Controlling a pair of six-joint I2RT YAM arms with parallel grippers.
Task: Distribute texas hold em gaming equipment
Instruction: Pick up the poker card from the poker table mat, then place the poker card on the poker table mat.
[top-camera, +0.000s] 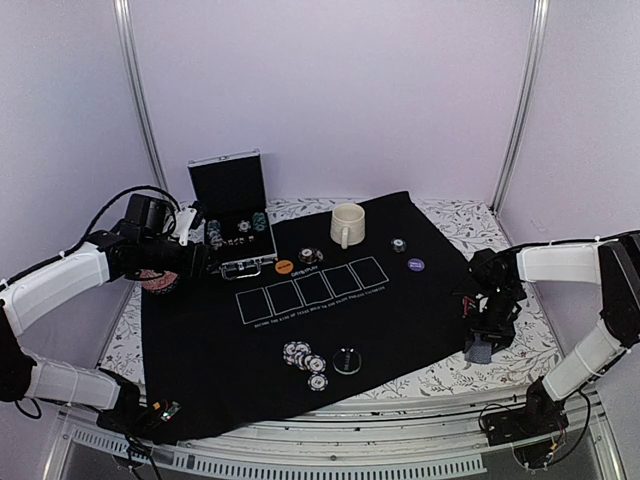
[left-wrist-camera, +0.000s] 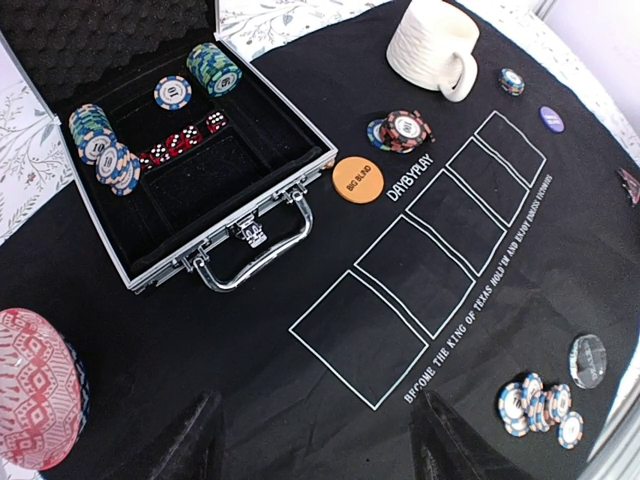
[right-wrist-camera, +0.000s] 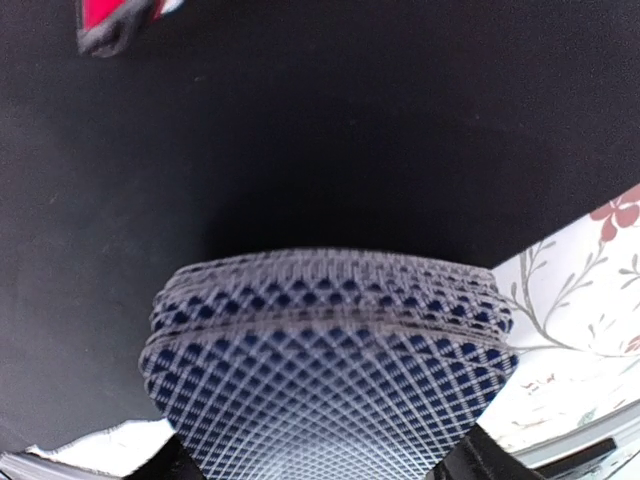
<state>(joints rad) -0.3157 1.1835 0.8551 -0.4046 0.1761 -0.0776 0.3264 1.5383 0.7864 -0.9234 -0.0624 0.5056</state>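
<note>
The right claw (top-camera: 480, 340) grips the deck of grey-blue-backed cards (right-wrist-camera: 325, 350), pinched from both sides. It sits low over the right edge of the black mat (top-camera: 400, 330), close to the desk's (top-camera: 445, 378) right edge. Holding the whole deck there probably keeps it ready to carry toward the 5 card outlines (top-camera: 312, 290) at the mat's middle, all of them bare.

The left claw (left-wrist-camera: 320, 445) hangs open and holds nothing. It is over the mat's left part, beside the open chip case (top-camera: 232, 205) at the far-left corner, likely so it can fetch the chips (left-wrist-camera: 100, 145) stacked inside.

A chip pile (top-camera: 305, 358) lies by the mat's near edge. The orange disc (top-camera: 284, 267) sits on the outlines' far side and the purple disc off their right end, seemingly marking seats.
</note>
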